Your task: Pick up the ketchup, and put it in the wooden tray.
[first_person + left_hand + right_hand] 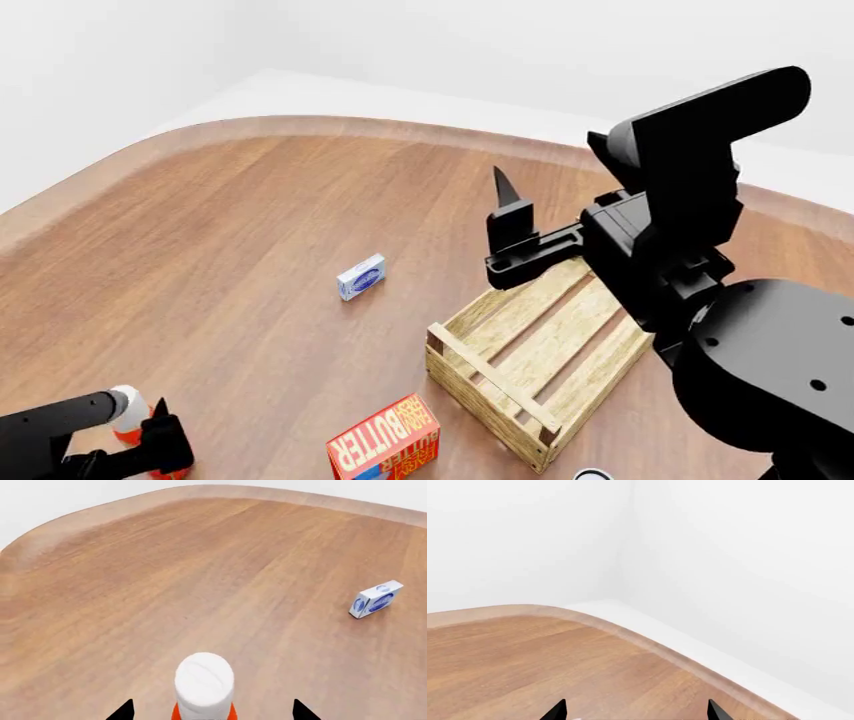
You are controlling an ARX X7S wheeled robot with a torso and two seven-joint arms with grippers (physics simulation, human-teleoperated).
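Observation:
The ketchup (pixel 204 680), an orange-red bottle with a white cap, stands upright on the wooden table between the two black fingertips of my left gripper (pixel 212 713). The jaws are wide apart and do not touch it. In the head view the ketchup (pixel 124 408) and left gripper (pixel 140 450) are at the bottom left. The wooden tray (pixel 497 388), a pale slatted crate, sits empty at centre right. My right gripper (pixel 509 222) is open and empty, raised above the tray's far end; in its own view (pixel 636 713) it faces the table's far edge.
A small blue-and-white box (pixel 362 277) lies on the table left of the tray, also in the left wrist view (pixel 375 599). A red-orange butter box (pixel 387 446) lies by the tray's near corner. The table's rounded rim (pixel 160 140) curves along the back left.

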